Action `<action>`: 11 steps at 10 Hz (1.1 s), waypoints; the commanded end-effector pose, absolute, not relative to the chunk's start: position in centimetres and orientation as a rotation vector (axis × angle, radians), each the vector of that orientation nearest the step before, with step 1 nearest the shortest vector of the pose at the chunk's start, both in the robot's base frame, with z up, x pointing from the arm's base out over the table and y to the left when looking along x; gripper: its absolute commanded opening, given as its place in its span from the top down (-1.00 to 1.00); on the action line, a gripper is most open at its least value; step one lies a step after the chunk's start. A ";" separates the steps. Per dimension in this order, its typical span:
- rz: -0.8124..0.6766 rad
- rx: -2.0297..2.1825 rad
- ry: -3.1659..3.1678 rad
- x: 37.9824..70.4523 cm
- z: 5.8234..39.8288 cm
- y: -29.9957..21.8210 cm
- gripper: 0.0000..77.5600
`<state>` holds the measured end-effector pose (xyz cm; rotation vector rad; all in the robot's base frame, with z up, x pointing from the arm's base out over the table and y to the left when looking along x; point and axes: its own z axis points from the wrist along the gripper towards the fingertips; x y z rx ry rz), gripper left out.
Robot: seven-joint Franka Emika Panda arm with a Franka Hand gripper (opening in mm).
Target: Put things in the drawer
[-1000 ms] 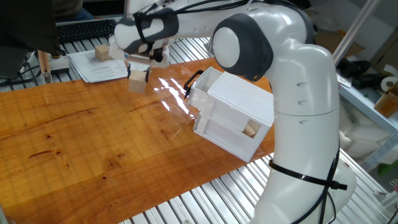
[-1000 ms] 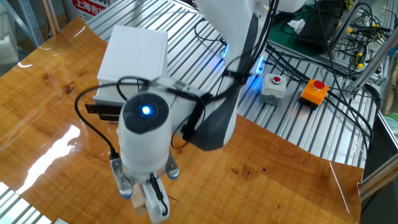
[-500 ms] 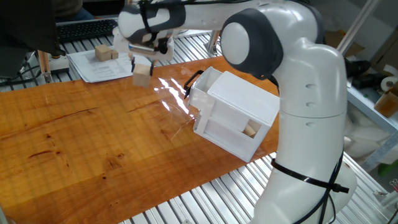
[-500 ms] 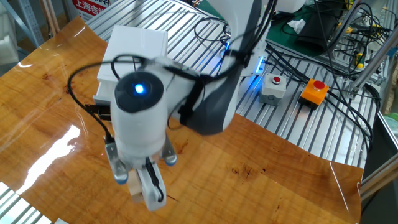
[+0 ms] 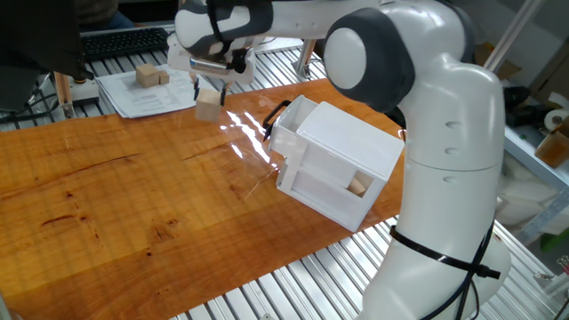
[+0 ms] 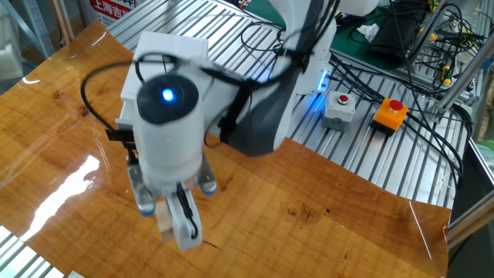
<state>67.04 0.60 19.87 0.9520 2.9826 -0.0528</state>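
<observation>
While the arm reaches across the counter (image 5: 116, 204), its fingers (image 5: 213, 78) are closed on a small wooden cube (image 5: 208, 104), which hangs clear of the wood near the counter's far edge. In the other fixed view the same cube (image 6: 165, 225) shows only as a pale sliver under the wrist. This looks like the carrying step: the cube is lifted but not yet over the drawer (image 5: 289, 111), whose curved black handle (image 5: 274, 116) sticks out of the white cabinet (image 5: 342, 160) just beside the cube. From these views I cannot tell how far the drawer is pulled out. The next move likely calls for bringing the cube above the drawer's opening, lowering it and letting go.

The cube is plain, pale beige and sharp-cornered. The cabinet is boxy, smooth white plastic; another beige block (image 5: 358, 185) shows through its lower front. The counter is glossy orange-brown wood with strong grain and glare. More cubes (image 5: 148, 76) sit on a white sheet (image 5: 147, 96) beyond it.
</observation>
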 end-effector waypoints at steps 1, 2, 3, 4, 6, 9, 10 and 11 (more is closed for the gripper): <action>-0.062 1.024 2.956 65.3 23.8 -2.0 0.97; -0.061 1.027 2.954 65.2 23.9 -2.2 0.97; -0.060 1.034 2.950 65.2 24.0 -2.3 0.97; -0.055 1.045 2.941 65.0 24.1 -2.6 0.97; -0.053 1.050 2.934 64.6 24.4 -3.3 0.97; -0.050 1.069 2.927 64.1 24.8 -4.3 0.97; -0.049 1.079 2.922 64.1 24.8 -4.3 0.97; -0.048 1.086 2.917 64.1 24.8 -4.4 0.97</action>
